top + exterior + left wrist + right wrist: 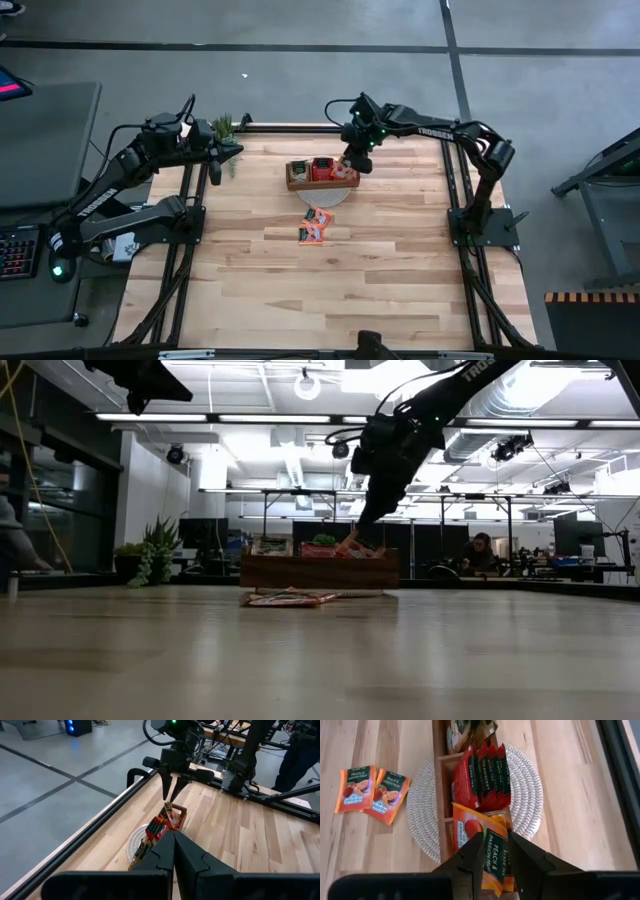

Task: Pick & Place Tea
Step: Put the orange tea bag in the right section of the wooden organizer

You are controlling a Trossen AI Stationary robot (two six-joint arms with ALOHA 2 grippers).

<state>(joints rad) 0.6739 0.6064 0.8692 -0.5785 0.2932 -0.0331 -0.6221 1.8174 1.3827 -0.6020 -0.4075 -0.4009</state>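
The brown wooden tray [300, 178] stands on a round white mat [335, 197] at the table's far middle. Red tea sachets [482, 777] stand upright in its middle compartment and greyer ones [462, 732] in another. Two orange tea sachets [315, 226] lie flat on the table in front of the mat. My right gripper [352, 168] hangs over the tray's right end, part open around an orange tea sachet [475, 827]. My left gripper [236, 150] waits shut, high over the far left corner. My right gripper is not shut on the orange sachet's upper end [492, 851], which sits between the two fingers. The fingers slant down from above and from the far right. The sachet is tilted below them, its lower end [349, 544] at the tray's right compartment; whether it touches the tray I cannot tell.
A small green plant [222, 128] stands at the far left corner near my left gripper. The wide near half of the wooden table [330, 300] is bare board. Black rails [460, 200] edge the table's sides. A person [481, 550] sits in the room beyond.
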